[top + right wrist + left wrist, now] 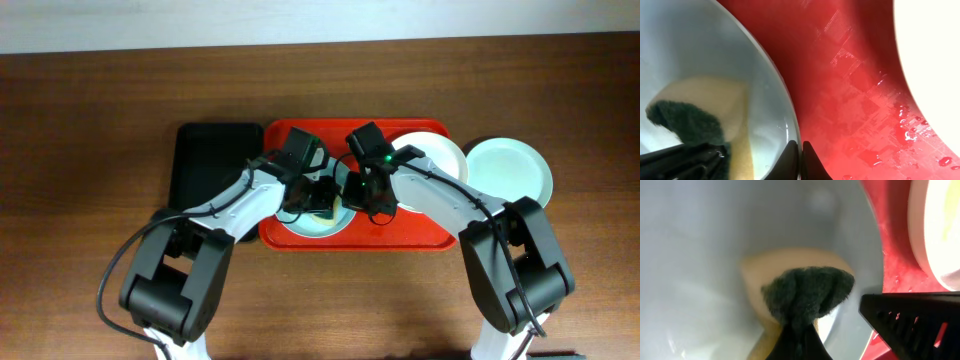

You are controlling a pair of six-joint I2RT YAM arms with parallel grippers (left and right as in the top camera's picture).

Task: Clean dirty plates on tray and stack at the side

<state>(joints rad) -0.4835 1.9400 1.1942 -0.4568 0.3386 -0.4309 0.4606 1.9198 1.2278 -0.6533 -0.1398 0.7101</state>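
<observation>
We see soft, even light overhead, faint shadows under the arms (pixel 250 195). Both wrist views blur up close; glints speckle the red tray (pixel 860 85), and the white plate (pixel 935 45) washes out.

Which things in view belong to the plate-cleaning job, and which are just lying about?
Job: red tray; mint plate on the tray; white plate on the tray; mint plate beside the tray; sponge.
Lying about: black tray.
</observation>
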